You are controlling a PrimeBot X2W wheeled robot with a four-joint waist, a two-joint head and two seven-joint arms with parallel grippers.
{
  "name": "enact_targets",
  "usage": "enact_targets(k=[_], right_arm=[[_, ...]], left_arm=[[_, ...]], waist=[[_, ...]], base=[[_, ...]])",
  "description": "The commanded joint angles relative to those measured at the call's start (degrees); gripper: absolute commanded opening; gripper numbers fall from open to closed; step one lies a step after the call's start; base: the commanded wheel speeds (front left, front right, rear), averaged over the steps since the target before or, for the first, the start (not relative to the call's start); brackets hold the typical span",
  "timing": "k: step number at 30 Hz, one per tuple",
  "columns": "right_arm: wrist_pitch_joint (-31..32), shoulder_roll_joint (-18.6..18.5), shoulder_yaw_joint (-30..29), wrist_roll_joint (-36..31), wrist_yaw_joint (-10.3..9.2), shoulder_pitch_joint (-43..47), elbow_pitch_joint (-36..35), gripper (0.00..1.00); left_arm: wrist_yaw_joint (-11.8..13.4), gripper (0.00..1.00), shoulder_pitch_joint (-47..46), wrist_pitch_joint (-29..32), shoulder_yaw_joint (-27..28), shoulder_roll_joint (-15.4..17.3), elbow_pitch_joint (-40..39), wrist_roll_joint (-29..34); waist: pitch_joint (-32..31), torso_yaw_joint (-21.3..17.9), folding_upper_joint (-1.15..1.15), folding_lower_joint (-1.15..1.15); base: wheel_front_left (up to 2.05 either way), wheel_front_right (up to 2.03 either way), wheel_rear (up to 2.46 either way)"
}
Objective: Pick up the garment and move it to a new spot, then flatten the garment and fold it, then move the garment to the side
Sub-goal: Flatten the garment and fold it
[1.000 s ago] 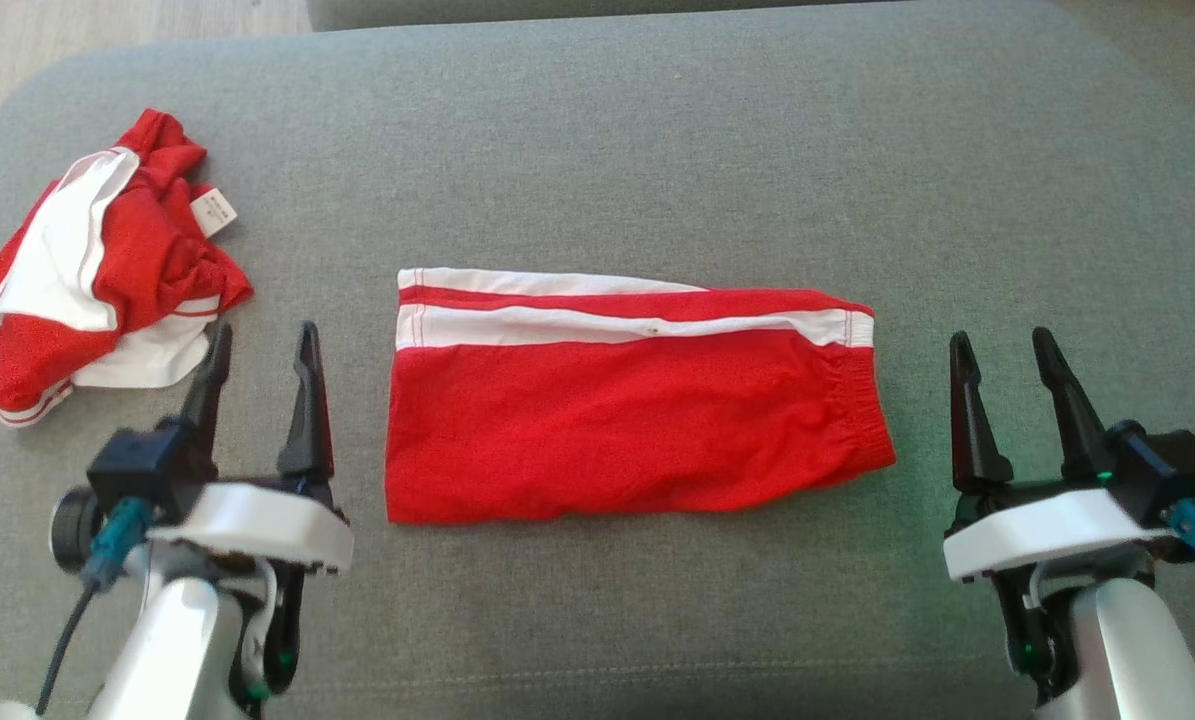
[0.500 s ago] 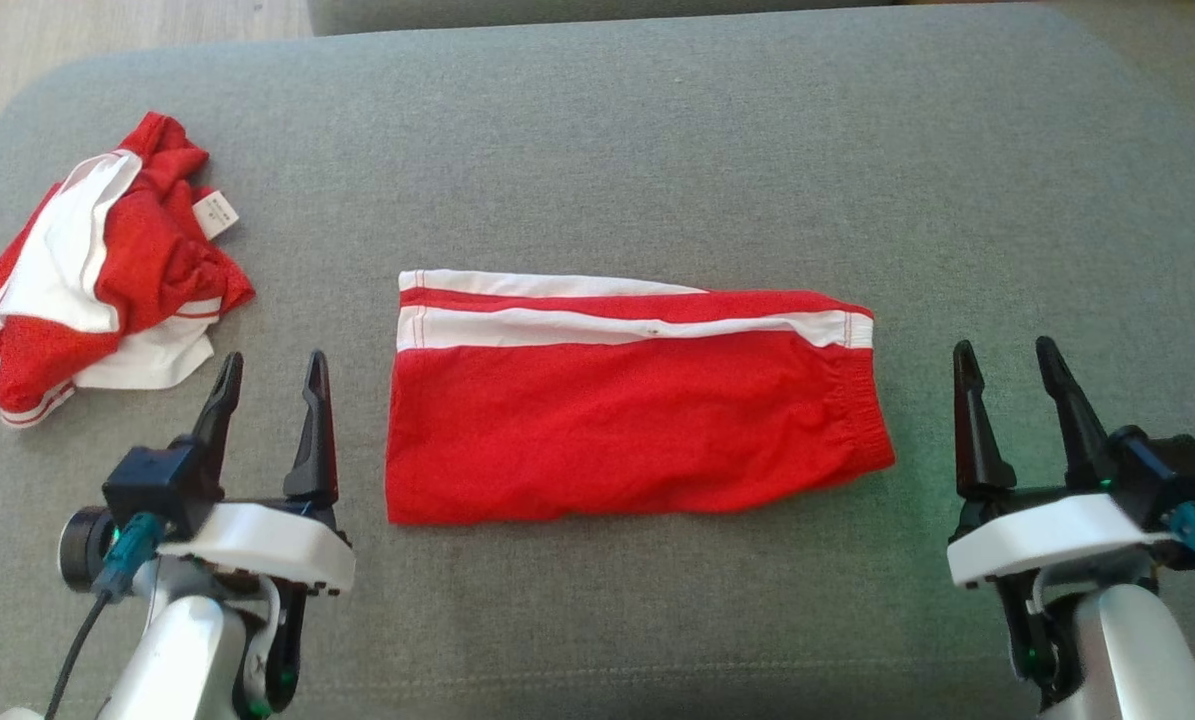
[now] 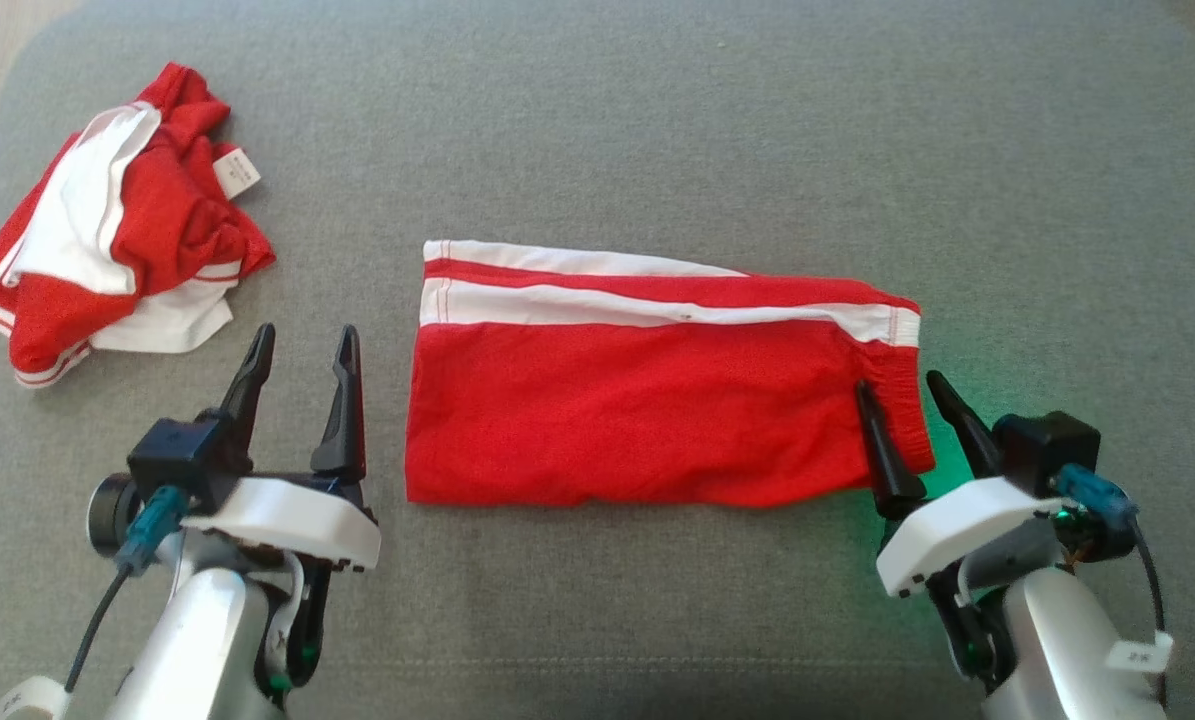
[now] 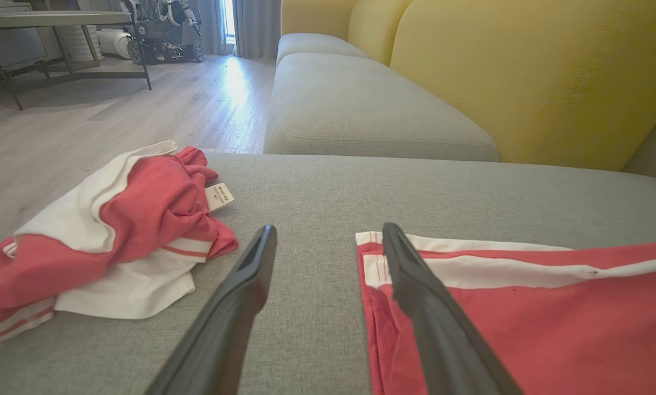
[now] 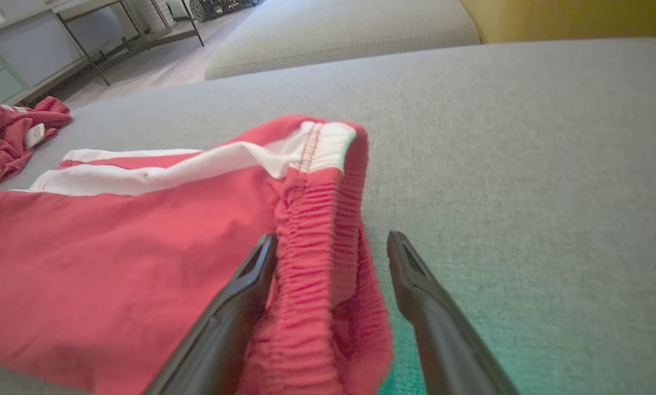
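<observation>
Far left on the grey sofa cushion (image 3: 657,130) lies a crumpled red-and-white heap (image 3: 107,220), well apart from the job in hand. The left pincer (image 3: 305,335) hangs spread and empty just beside the hem end of the red shorts (image 3: 647,410), which lie flat mid-cushion and look already folded in half. The right pincer (image 3: 897,385) is spread too, straddling the elastic waistband (image 5: 317,263) without pinching it. By my reckoning only the shift to the side is left.
</observation>
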Motion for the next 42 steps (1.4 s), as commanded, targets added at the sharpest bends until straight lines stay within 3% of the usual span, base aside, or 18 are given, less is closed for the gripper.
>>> enact_targets(k=[1,11,12,13,14,15,29,42], right_arm=[[0.1,-0.2,0.5,0.6,0.19,-2.8,0.5,1.0],[4.5,-0.2,1.4,3.2,0.19,-7.5,10.2,1.0],[5.1,-0.2,1.6,3.6,0.19,-7.9,10.9,0.95],[5.6,-0.2,1.9,3.9,0.19,-8.2,11.4,0.46],[5.9,-0.2,2.1,4.1,0.19,-8.5,11.7,0.18],[6.3,-0.2,2.4,4.5,0.19,-8.6,12.1,0.0],[6.4,-4.5,-0.1,6.7,0.19,-6.0,9.1,0.0],[12.7,-6.9,-1.9,10.6,0.19,-2.4,-1.1,0.0]], left_arm=[[-0.3,1.0,-2.8,-0.7,1.9,0.6,-1.8,0.6],[-1.0,1.0,-3.8,-0.7,2.1,0.0,-1.8,1.2],[-1.1,1.0,-3.8,-0.7,2.1,-0.1,-1.8,1.3],[-1.1,1.0,-3.9,-0.7,2.2,-0.1,-1.8,1.4],[-1.2,1.0,-3.9,-0.7,2.3,-0.2,-1.8,1.4],[-1.2,1.0,-3.9,-0.7,2.3,-0.2,-1.8,1.5],[-1.9,1.0,-2.9,-0.7,3.2,-1.0,-1.4,2.2],[-2.3,1.0,-1.8,-0.7,3.2,-1.5,-1.1,2.9]], waist=[[0.6,0.4,0.0,0.0],[2.1,1.2,0.0,0.0],[2.2,1.3,0.0,0.0],[2.3,1.3,0.0,0.0],[2.3,1.3,0.0,0.0],[2.3,1.3,0.0,0.0],[1.0,0.5,0.0,0.0],[-0.8,-0.5,0.0,0.0]], base=[[0.0,0.0,0.0],[0.0,0.0,0.0],[0.0,0.0,0.0],[0.0,0.0,0.0],[0.0,0.0,0.0],[0.0,0.0,0.0],[0.0,0.0,0.0],[0.0,0.0,0.0]])
